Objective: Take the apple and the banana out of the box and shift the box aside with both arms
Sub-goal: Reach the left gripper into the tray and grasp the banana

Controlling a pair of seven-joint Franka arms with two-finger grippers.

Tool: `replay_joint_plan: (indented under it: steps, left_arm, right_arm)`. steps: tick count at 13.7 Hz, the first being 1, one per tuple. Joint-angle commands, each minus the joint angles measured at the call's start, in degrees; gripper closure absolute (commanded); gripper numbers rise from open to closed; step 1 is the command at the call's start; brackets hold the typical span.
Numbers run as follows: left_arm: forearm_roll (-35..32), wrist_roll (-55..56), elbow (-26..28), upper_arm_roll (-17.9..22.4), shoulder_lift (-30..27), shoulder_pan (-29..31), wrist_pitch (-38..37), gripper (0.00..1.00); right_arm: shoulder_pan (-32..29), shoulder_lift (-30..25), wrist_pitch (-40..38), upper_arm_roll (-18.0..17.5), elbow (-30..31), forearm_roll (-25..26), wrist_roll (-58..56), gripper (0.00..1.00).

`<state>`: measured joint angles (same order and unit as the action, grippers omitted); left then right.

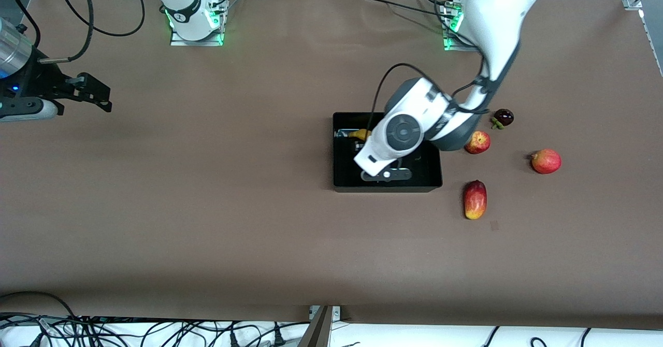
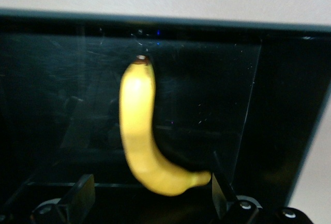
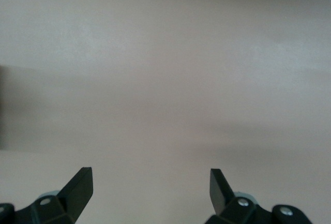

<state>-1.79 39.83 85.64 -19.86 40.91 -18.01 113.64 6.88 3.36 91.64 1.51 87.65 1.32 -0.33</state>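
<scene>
The black box [image 1: 387,187] stands mid-table, toward the left arm's end. The yellow banana [image 1: 360,134] lies inside it by the wall nearer the robots, mostly hidden under the left arm's hand. In the left wrist view the banana [image 2: 142,136] lies on the box floor [image 2: 62,89]. My left gripper [image 2: 151,195] is open just above the banana's stem end, one finger on each side, not touching it. The red apple with yellow patches [image 1: 477,142] sits on the table beside the box. My right gripper [image 1: 99,97] waits open and empty over bare table [image 3: 165,79] at the right arm's end.
More fruits lie on the table beside the box toward the left arm's end: a dark purple fruit [image 1: 503,117], a round red fruit [image 1: 546,161] and a long red-and-yellow fruit [image 1: 475,199]. Cables run along the table edge nearest the front camera.
</scene>
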Motion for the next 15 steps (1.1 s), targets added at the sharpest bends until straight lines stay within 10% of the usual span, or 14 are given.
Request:
replay_joint_plan:
  steps: [1, 3, 7, 11, 15]
  left_arm:
    - [-2.6, 0.9, 4.0, 0.7, 1.9, -0.4, 7.8, 0.00]
    - [-2.6, 0.9, 7.3, 0.6, 2.5, -0.4, 12.5, 0.00]
    - [-2.5, 1.4, 8.3, 0.5, 2.5, -0.8, 12.1, 0.99]
    - [-2.5, 1.3, 7.1, 0.3, 1.1, -0.1, 10.6, 1.00]
    - [-2.3, 0.7, -1.9, 0.2, -2.0, 1.4, -7.2, 1.00]
  right_arm:
    - [0.1, -0.2, -0.5, -0.1, -0.7, 0.6, 0.2, 0.00]
    - [0.1, -0.3, -0.6, -0.1, -0.7, 0.6, 0.2, 0.00]
    - [0.1, -0.2, -0.6, -0.2, -0.7, 0.6, 0.2, 0.00]
    - [0.1, -0.3, -0.7, -0.2, -0.7, 0.6, 0.2, 0.00]
    - [0.1, -0.3, -0.8, -0.2, -0.7, 0.6, 0.2, 0.00]
